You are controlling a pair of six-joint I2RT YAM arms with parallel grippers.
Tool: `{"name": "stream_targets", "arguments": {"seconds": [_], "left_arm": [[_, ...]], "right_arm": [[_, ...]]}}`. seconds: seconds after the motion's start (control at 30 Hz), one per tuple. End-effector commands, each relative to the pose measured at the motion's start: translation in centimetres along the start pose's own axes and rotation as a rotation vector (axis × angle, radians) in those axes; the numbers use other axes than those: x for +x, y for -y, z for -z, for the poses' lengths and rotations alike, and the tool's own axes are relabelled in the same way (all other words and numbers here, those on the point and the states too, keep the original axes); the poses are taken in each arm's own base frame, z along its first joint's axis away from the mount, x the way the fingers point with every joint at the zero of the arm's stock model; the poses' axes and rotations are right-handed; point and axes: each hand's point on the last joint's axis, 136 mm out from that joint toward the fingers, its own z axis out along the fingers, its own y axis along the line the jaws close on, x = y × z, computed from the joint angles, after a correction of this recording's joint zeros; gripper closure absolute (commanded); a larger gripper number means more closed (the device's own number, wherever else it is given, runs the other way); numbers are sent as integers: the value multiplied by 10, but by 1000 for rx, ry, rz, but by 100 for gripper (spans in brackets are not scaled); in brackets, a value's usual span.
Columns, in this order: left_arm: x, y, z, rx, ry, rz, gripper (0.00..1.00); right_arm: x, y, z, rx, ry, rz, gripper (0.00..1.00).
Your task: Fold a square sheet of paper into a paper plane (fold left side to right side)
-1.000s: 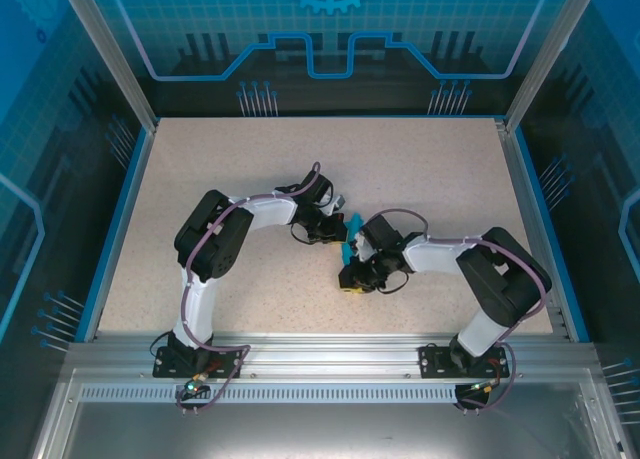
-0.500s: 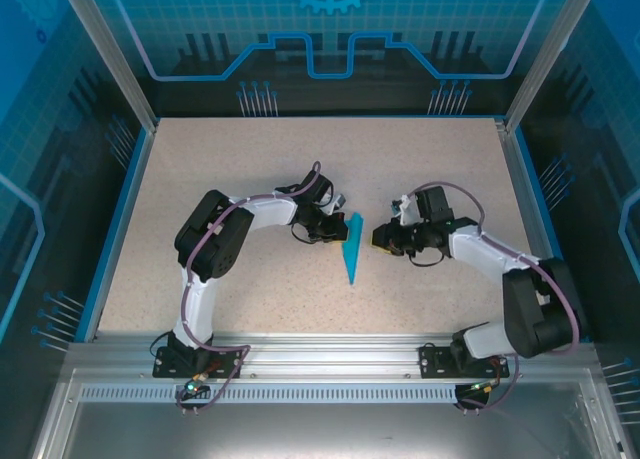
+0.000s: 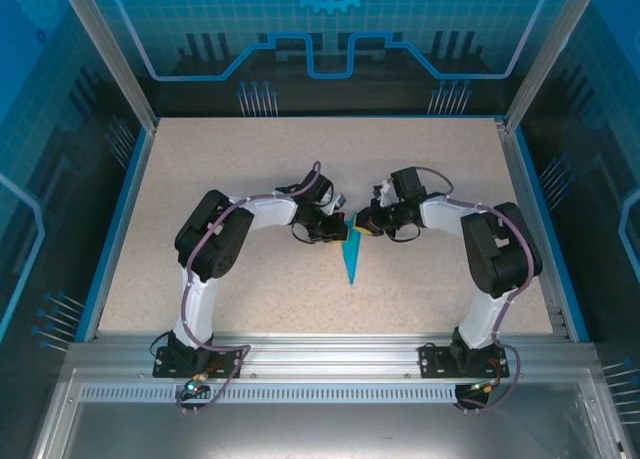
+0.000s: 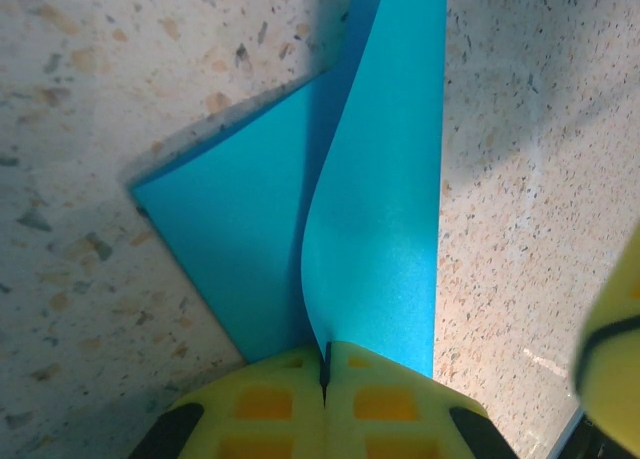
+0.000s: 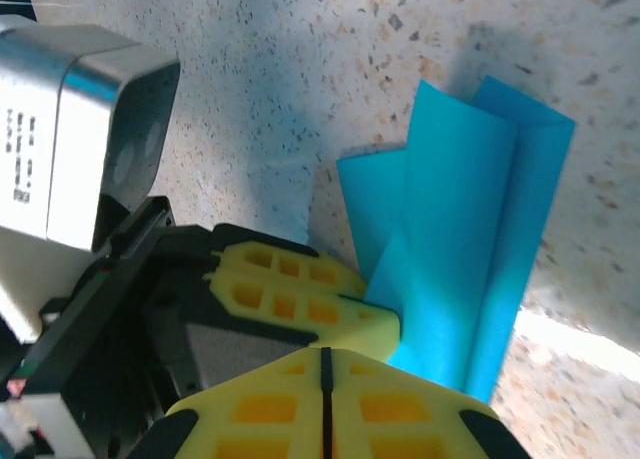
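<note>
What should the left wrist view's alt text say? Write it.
Folded blue paper lies on a speckled table, with one flap curling up into the shut yellow left jaws at the bottom edge.

Speckled beige tabletop (image 3: 250, 179), blue panelled walls (image 3: 330, 39)
</note>
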Motion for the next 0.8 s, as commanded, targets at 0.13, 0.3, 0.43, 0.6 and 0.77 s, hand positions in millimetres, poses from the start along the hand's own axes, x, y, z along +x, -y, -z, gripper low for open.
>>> {"name": "stream_targets", "arguments": {"seconds": [0.13,0.3,0.43,0.6,0.77], "left_arm": [[10,-39,-20,-138,-23,21,94],[9,-37,-21,-138,-26,18,93],[10,-37,-22,-140,-30,15,93],[10,-38,-23,-144,-32,15,93],[10,-38,-23,-144,-32,15,93]], "right_arm": [[-6,9,-17,65,-15,-46,92],[-3,14,-23,97,-40,-53,92],[2,19,-27,126,-61,-47,91],[6,29,-29,165,-75,-52,91],[8,38,-28,209,-84,-47,91]]}}
